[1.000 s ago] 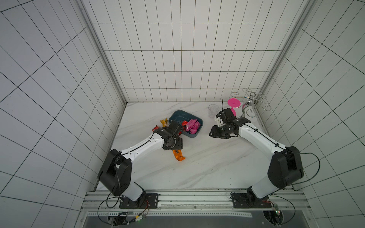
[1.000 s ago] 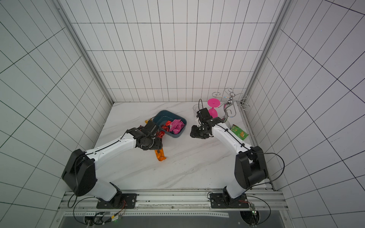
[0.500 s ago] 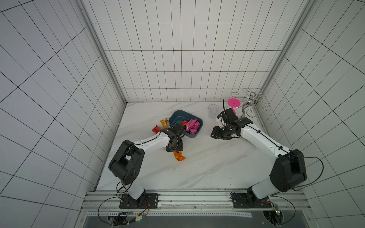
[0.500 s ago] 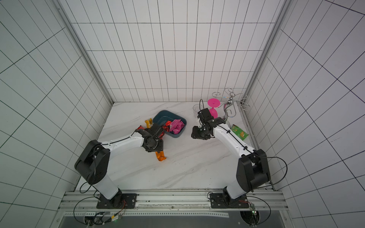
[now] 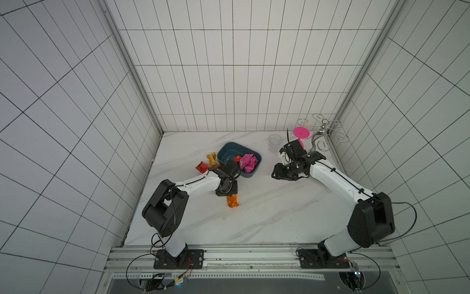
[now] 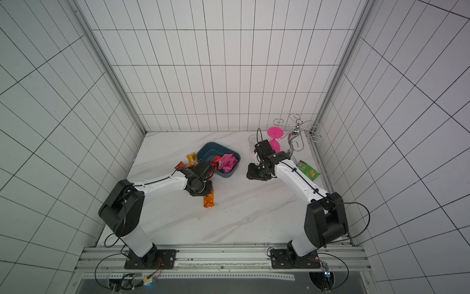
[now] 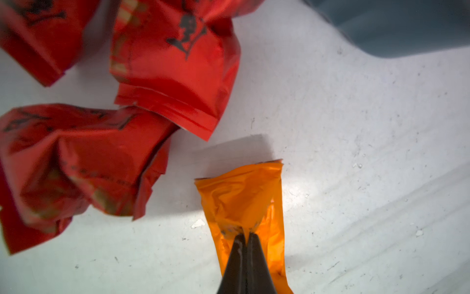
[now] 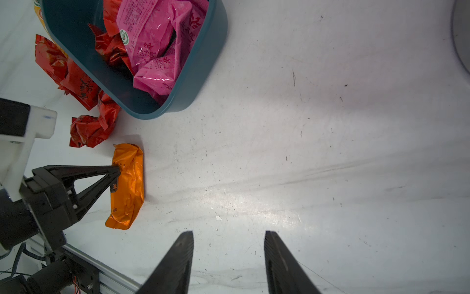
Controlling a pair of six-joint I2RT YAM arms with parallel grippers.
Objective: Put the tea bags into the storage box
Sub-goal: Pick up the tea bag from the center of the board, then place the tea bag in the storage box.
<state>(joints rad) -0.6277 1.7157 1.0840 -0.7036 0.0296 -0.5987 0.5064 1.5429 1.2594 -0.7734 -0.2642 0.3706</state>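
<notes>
My left gripper [image 7: 245,235] is shut on an orange tea bag [image 7: 241,198] that lies on the marble table, also seen in both top views [image 5: 232,201] [image 6: 208,201]. Red tea bags [image 7: 173,63] lie crumpled just beyond it, beside the teal storage box [image 5: 227,155]. The box holds pink tea bags [image 5: 248,163] and a red one. A yellow-orange tea bag [image 5: 211,159] and a red one [image 5: 201,166] lie left of the box. My right gripper [image 8: 229,233] hovers open over bare table right of the box, holding nothing.
A clear plastic cup [image 5: 274,142], a pink goblet [image 5: 301,135] and a wire rack [image 5: 323,127] stand at the back right corner. A green packet [image 6: 307,170] lies by the right wall. Tiled walls enclose the table on three sides.
My left gripper has come down over the orange tea bag and closed on it. The right arm has barely moved.
</notes>
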